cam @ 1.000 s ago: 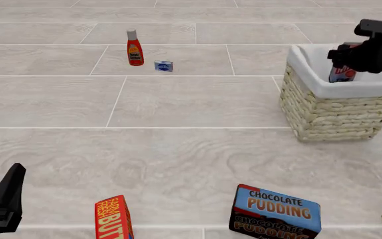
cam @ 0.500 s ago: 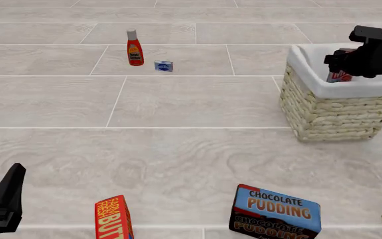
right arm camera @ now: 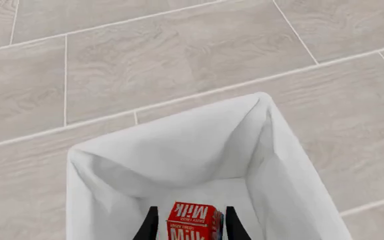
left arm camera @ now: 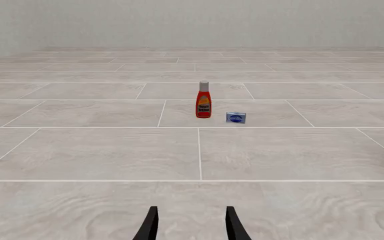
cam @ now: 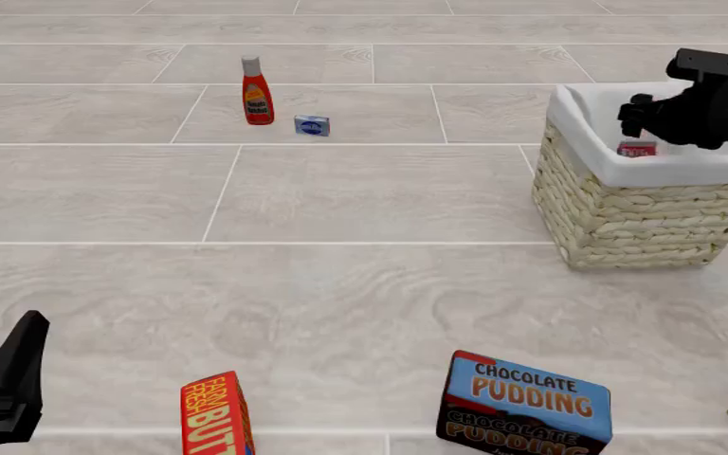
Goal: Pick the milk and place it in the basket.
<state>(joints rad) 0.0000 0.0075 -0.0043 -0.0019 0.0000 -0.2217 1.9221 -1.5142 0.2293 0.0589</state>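
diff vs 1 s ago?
The milk has sunk lower into the basket; only its red top shows in the front view now. The right hand stayed in place above it, and looks to have let go. The left hand, ketchup bottle and boxes are unchanged.

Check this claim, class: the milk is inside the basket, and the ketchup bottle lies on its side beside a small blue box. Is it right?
Not quite. The ketchup bottle stands upright, as the front and left wrist views show. The rest holds: the milk is inside the basket, under the right gripper, and the small blue box sits beside the bottle.
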